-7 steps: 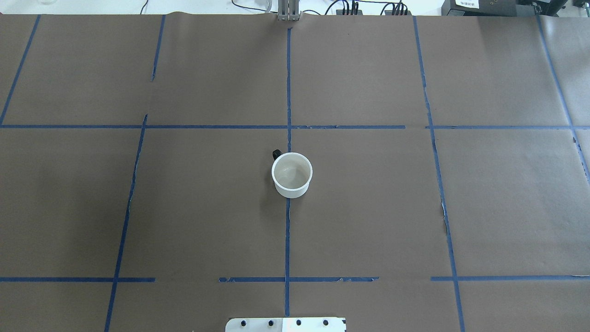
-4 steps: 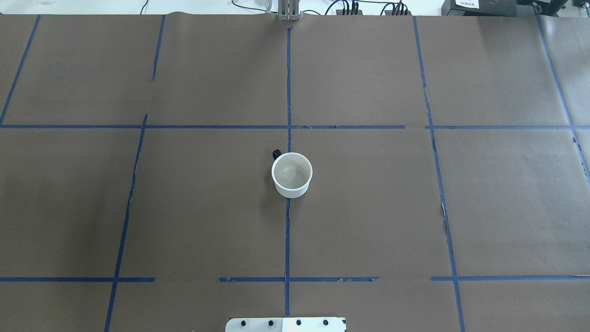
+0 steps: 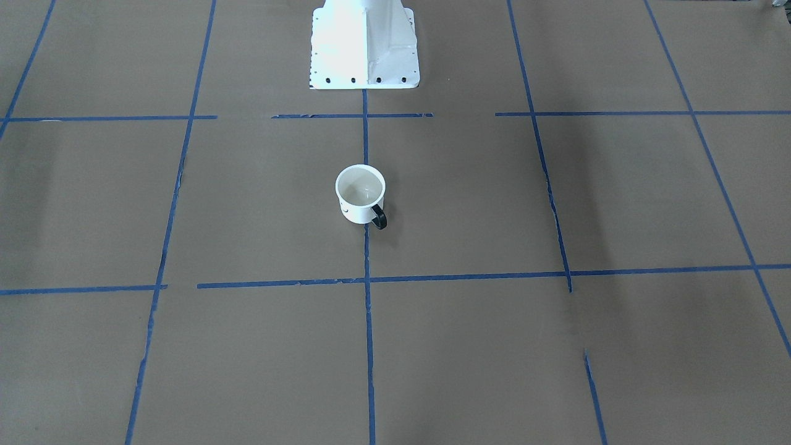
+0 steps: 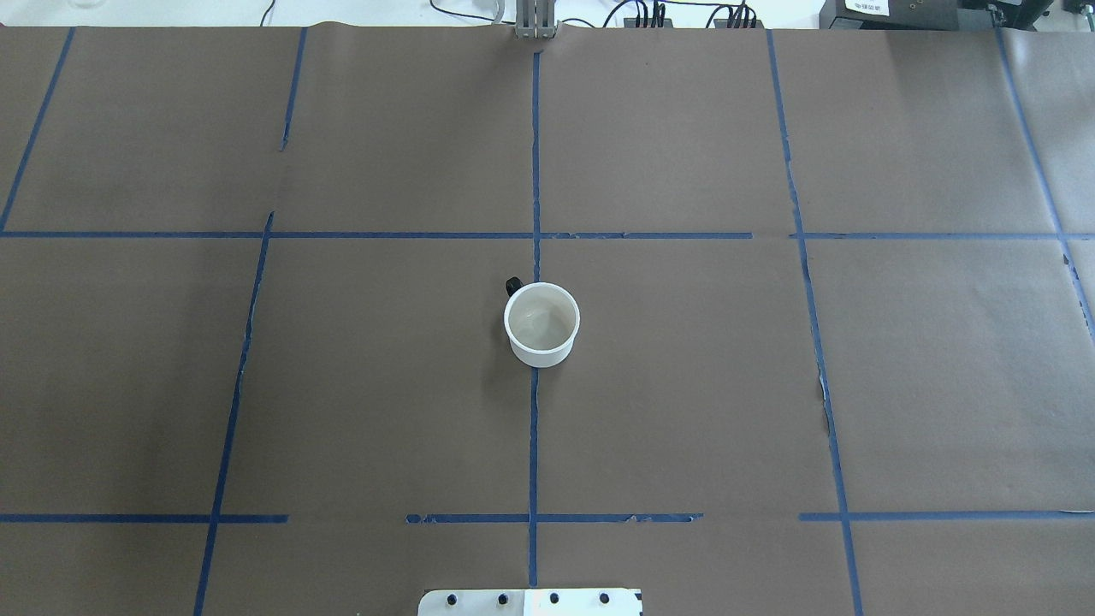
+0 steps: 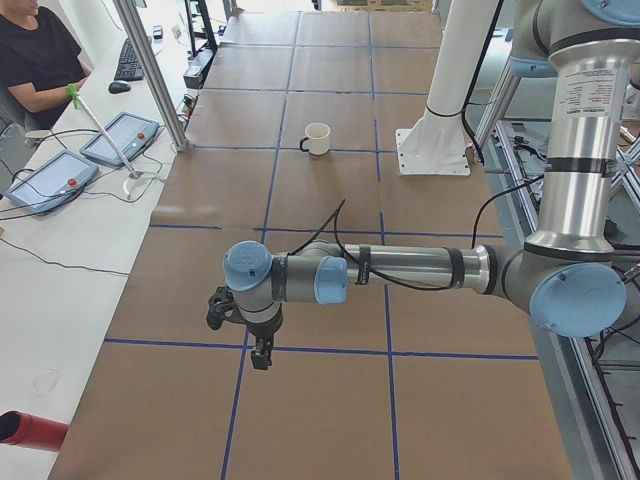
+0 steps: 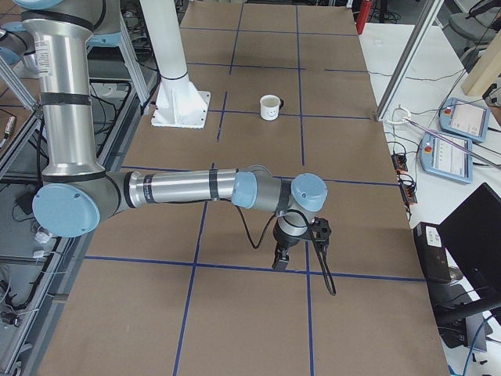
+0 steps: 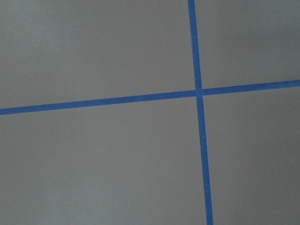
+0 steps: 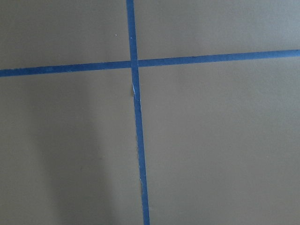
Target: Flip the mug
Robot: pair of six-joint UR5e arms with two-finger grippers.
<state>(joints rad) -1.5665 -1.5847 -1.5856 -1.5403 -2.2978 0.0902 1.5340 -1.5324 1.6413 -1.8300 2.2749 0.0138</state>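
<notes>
the worry i have is the smooth round wall of the mug (image 4: 541, 323) slipping from a two-finger pinch mid-turn, so it drops and rolls. it stands mouth-up on the centre tape line (image 4: 533, 445), in front of the robot's base (image 4: 530, 601). i count one mug and two arms. the left gripper (image 5: 260, 352) and the right gripper (image 6: 279, 261) are spread wide; both are well apart from the mug.

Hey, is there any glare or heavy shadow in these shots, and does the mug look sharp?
Front-facing view: the white robot base is washed out by glare, while the mug is sharp with only a faint shadow to the view's right. Overhead view: even light, soft shadow left of the mug. Right wrist view: a dim band darkens the left of the paper, and the tape looks crisp.
</notes>
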